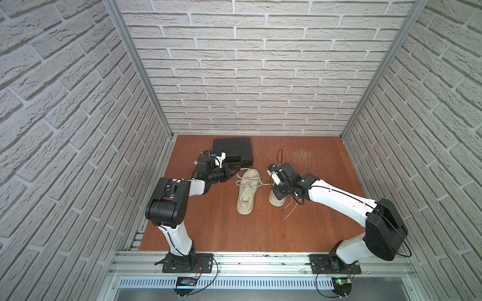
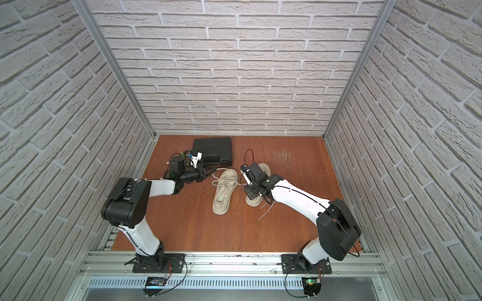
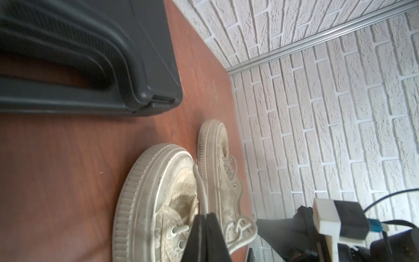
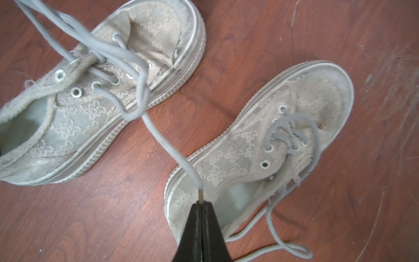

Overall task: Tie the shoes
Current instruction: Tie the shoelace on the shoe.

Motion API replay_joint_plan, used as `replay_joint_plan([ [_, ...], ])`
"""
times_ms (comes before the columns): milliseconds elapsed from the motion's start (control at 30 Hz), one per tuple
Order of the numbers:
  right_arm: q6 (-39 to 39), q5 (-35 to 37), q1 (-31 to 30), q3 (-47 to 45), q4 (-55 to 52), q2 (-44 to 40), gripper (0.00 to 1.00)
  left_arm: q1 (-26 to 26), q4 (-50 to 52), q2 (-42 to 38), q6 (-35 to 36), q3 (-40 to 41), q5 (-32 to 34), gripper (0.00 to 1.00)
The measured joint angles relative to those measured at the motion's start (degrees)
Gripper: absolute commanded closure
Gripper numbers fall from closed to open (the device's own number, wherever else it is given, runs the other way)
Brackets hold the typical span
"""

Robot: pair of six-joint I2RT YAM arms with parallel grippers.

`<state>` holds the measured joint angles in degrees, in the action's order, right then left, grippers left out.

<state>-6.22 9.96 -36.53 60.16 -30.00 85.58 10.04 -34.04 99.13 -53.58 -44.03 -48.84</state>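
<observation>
Left claw point(image 3: 205, 217), clamped tight, grips a lace point(image 3: 201, 181) of one shoe point(image 1: 246, 194) on the bench point(image 1: 216, 229); right claw point(image 4: 201, 205) pinches its other lace tip point(image 4: 200, 195).

This is a robot lab cell, not a lived-in room: flat wall panels printed with pale grey brick point(image 1: 247, 78) close in a reddish-brown wood-grain tabletop point(image 1: 221, 229) on three sides, joined at the corners by bare aluminium profile posts point(image 1: 135, 65). A white-and-black left robot arm point(image 1: 180, 234) and its matching right robot arm point(image 1: 339, 198) are bolted through black base plates point(image 1: 206, 263) to a slotted aluminium rail point(image 1: 260, 263) along the near edge. Below the rail sit small circuit boards point(image 1: 185, 282) with loose black cables point(image 1: 316, 284), one board showing a green light point(image 1: 339, 281).
</observation>
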Motion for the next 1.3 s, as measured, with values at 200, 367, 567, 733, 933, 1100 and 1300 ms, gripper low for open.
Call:
replay_joint_plan([
  [200, -4.2, 6.8, 0.9, -0.1, -1.8, -4.6, 0.97, -1.8, 9.1, -9.8, 7.4, 1.7, 5.6, 1.00],
  [367, -9.6, 11.8, 3.9, -3.9, -2.5, -10.6, 0.97, -2.2, 14.1, -13.5, 10.7, 3.3, 9.4, 1.00],
  [567, -14.6, 14.6, 8.5, -9.7, -3.6, -16.3, 0.97, -4.0, 19.2, -15.3, 12.1, 6.8, 14.4, 1.00],
  [733, -17.9, 16.4, 11.4, -11.9, -4.3, -17.8, 0.97, -6.6, 20.5, -16.0, 12.5, 8.3, 16.9, 1.00],
  [933, -20.2, 18.5, 14.0, -13.2, -5.2, -17.9, 0.97, -9.2, 20.8, -16.0, 12.7, 9.9, 17.9, 1.00],
  [1100, -20.4, 20.5, 14.3, -13.2, -6.2, -16.5, 0.97, -11.5, 20.9, -16.0, 13.1, 10.1, 18.0, 1.00],
  [1300, -18.1, 17.9, 14.4, -13.1, -6.1, -16.0, 0.97, -11.8, 20.8, -15.9, 14.2, 10.1, 17.5, 1.00],
])
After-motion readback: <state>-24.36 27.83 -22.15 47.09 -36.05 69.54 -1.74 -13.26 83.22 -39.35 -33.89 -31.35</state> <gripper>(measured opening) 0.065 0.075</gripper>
